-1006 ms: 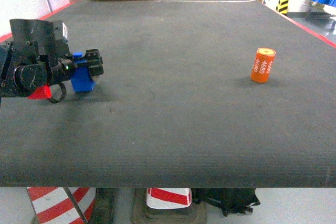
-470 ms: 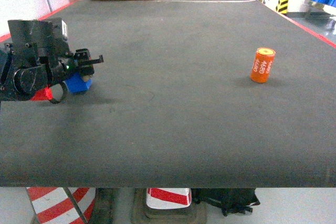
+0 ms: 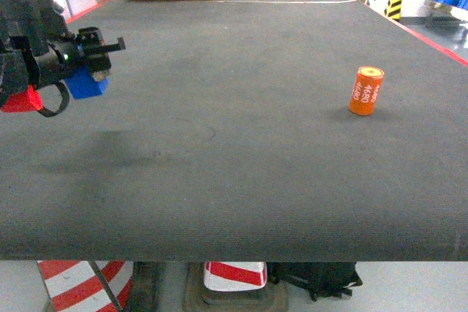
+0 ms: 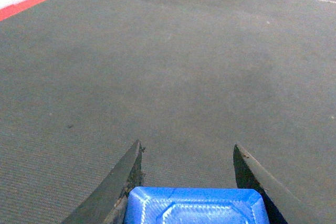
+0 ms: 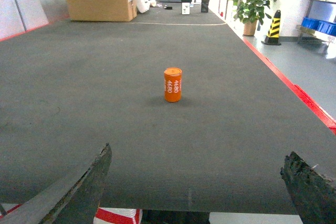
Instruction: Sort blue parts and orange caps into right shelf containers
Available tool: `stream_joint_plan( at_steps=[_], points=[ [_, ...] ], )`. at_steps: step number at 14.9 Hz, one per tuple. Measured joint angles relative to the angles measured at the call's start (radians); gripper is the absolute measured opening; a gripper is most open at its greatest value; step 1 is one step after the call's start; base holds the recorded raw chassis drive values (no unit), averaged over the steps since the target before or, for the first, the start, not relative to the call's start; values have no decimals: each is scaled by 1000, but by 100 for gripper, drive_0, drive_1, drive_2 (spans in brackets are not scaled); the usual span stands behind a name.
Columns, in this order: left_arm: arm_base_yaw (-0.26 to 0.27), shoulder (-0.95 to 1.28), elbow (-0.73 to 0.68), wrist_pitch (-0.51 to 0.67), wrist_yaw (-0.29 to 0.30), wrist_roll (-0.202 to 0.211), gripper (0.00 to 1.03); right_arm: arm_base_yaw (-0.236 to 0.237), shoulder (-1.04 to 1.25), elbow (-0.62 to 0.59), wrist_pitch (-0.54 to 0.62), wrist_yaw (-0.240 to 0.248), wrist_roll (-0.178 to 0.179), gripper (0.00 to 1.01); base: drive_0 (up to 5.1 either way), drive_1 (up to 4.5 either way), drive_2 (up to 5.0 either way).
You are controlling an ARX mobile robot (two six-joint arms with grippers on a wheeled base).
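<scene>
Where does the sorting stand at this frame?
Nothing looks delivered yet, and blue shelf containers show at the far right. In hand: the left tool holds a blue part clear of the table. Left to do: the orange battery cell stands untouched, with the right tool open short of it.

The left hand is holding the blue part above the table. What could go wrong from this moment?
1. The left hand holds the blue part in the air; in the wrist view only its top edge sits between the fingers, so it might slip and drop.
2. The orange battery cell stands upright and alone; a sideways touch from the open right hand could tip it and let it roll towards the table's right edge.
</scene>
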Motion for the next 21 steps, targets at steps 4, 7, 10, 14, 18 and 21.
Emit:
stream_joint_plan(
  at_steps=[4,7,10,14,18,21],
  points=[
    [-25,-167,-140,18,-14,-31,42,0,0,0,0,0,0,98,0,0,0],
    [-47,-300,-235,36,-34,-49,42,0,0,0,0,0,0,98,0,0,0],
    [-80,-422,-333,43,-58,-60,42,0,0,0,0,0,0,98,0,0,0],
    [-120,-550,-474,84,-108,-65,42,0,0,0,0,0,0,98,0,0,0],
    [-163,-685,-592,126,-167,-28,42,0,0,0,0,0,0,98,0,0,0],
    [-267,-860,-744,132,-273,-16,42,0,0,0,0,0,0,98,0,0,0]
  ],
)
